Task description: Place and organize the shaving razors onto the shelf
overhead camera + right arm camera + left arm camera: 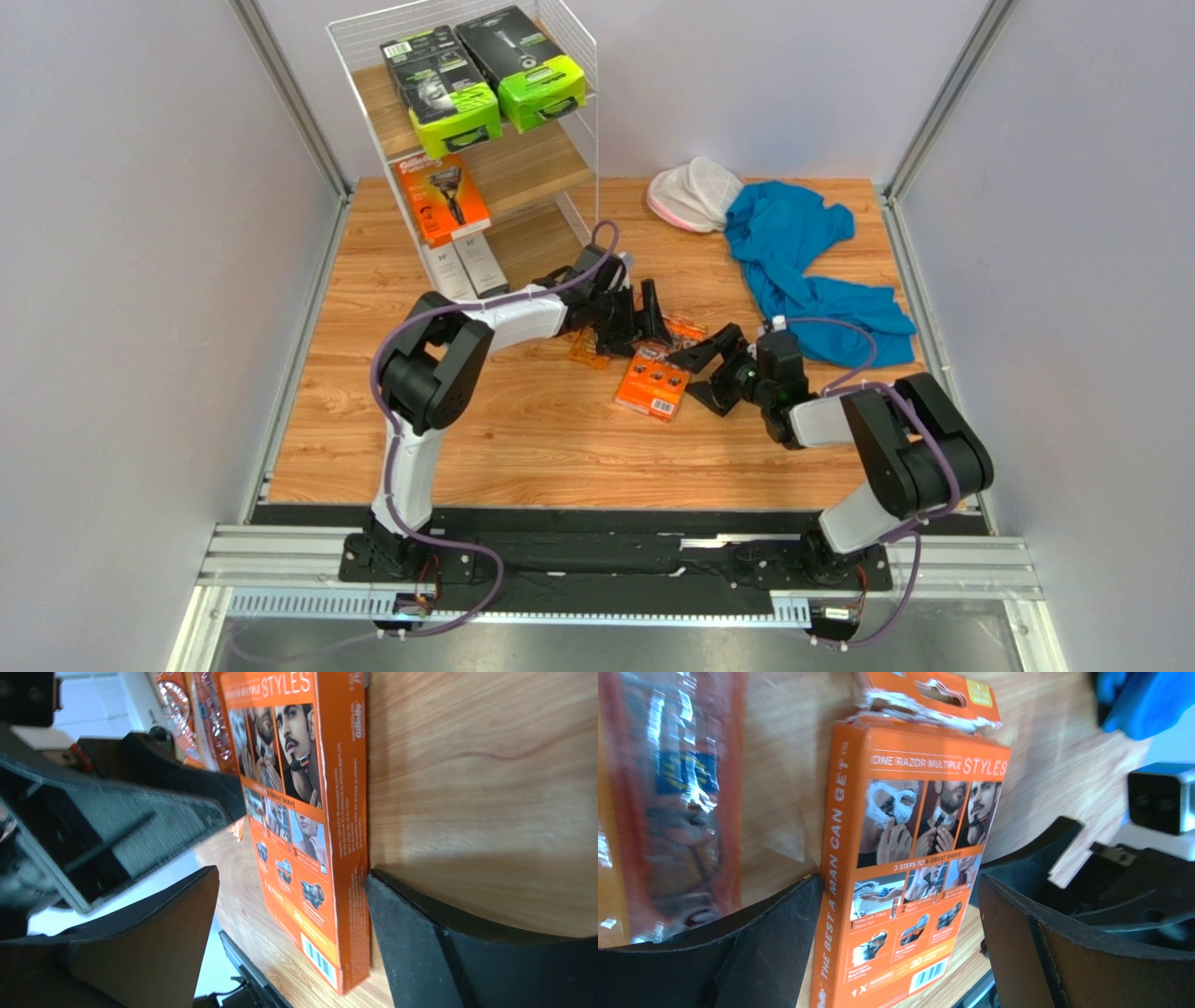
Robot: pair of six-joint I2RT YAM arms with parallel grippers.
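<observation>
An orange Gillette razor box (650, 385) lies on the table between my two arms. In the left wrist view the box (906, 868) stands between the fingers of my left gripper (899, 882). The gripper is open: one pad touches the box's side and the other stands clear. My right gripper (291, 875) is open around the same box (309, 812), one pad against its edge. The shelf (540, 168) holds two black and green razor packs (456, 91) on top and an orange box (442, 199) on the middle tier. Small orange blister packs (586, 350) lie by the left gripper (634, 319).
Two slim grey-white boxes (466, 263) stand at the foot of the shelf. A blue cloth (807, 259) and a white bundle (692, 193) lie at the back right. A blister pack (668, 798) lies close beside the left fingers. The right gripper (709, 367) faces the left one closely.
</observation>
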